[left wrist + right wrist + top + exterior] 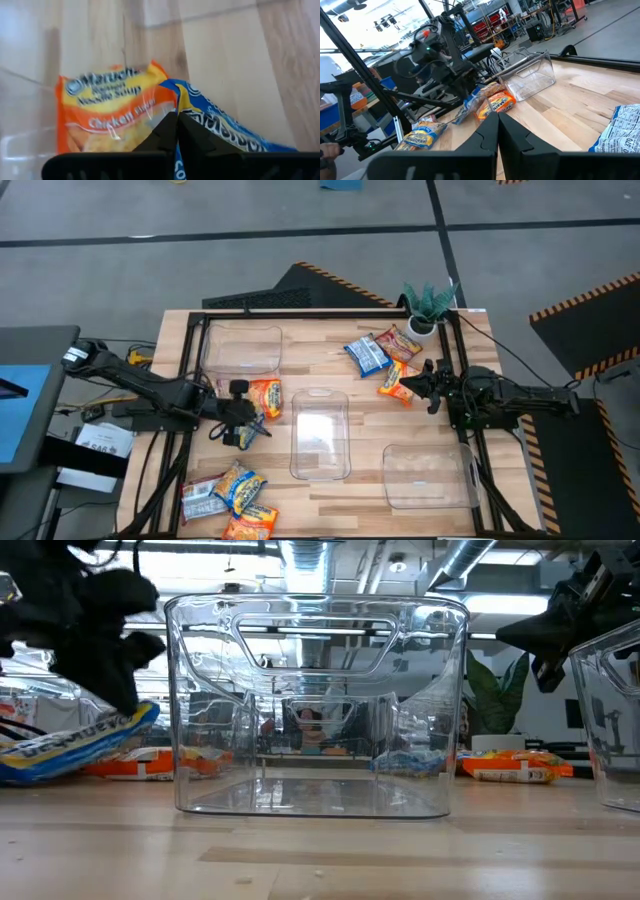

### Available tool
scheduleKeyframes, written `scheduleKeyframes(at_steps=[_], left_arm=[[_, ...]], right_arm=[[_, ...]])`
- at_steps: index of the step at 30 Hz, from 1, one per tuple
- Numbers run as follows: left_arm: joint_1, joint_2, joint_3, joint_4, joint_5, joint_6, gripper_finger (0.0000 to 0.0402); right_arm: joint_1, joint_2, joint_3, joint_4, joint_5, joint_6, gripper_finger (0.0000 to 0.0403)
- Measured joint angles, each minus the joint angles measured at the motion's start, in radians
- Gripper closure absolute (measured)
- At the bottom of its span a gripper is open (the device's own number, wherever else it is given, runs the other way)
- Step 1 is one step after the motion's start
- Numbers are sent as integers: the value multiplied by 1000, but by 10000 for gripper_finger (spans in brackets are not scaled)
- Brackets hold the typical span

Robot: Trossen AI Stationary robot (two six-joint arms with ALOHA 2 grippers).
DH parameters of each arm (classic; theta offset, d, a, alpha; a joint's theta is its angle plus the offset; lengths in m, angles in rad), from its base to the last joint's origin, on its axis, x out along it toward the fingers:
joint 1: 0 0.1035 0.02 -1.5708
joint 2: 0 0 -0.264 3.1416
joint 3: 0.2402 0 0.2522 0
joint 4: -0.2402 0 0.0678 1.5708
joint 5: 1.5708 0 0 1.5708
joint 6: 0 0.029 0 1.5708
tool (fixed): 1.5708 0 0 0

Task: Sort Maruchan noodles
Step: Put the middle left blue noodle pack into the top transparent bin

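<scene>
My left gripper (243, 427) is shut on a blue Maruchan packet (220, 132) at the table's left-middle, next to an orange Chicken packet (107, 117) that lies flat on the table. In the low view the blue packet (75, 745) slants below the gripper. My right gripper (418, 384) is shut and empty, raised above the table (545, 640), beside an orange packet (396, 384). A blue packet (366, 355) and a red-brown packet (401, 341) lie flat behind it. Three more packets (228, 502) lie at the near left corner. My left gripper pinches the blue packet between its two fingers at one end (186, 102), near the corner beside the orange packet. The packet hangs tilted, its held end (140, 718) up and its other end (25, 768) low by the table; whether that end rests there I cannot tell.
Three clear plastic bins stand on the table: one at the far left (242, 347), one in the middle (320, 432), one at the near right (428, 476). A small potted plant (428, 305) stands at the far right corner. A black frame rims the table.
</scene>
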Motion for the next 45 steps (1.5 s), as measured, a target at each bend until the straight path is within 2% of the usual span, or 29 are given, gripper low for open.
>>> scheduleKeyframes(at_steps=[6, 15, 20, 23, 29, 33, 40, 42, 45], left_arm=[[-119, 0, 48, 2, -179, 28, 401], [-239, 0, 125, -2, -469, 42, 402], [-251, 0, 197, -14, -645, 66, 401], [-222, -5, 247, -30, -703, 69, 401], [-107, -47, 294, -30, -749, 120, 401], [17, -90, 294, -29, -788, 186, 401], [237, -163, 294, -22, -781, 236, 401], [279, -184, 294, -27, -734, 222, 401], [309, -215, 294, -29, -571, 194, 401]], right_arm=[[0, 0, 0, 0, 0, 0, 370], [0, 0, 0, 0, 0, 0, 370], [0, 0, 0, 0, 0, 0, 370], [0, 0, 0, 0, 0, 0, 370], [0, 0, 0, 0, 0, 0, 370], [0, 0, 0, 0, 0, 0, 370], [0, 0, 0, 0, 0, 0, 370], [0, 0, 0, 0, 0, 0, 370], [0, 0, 0, 0, 0, 0, 370]])
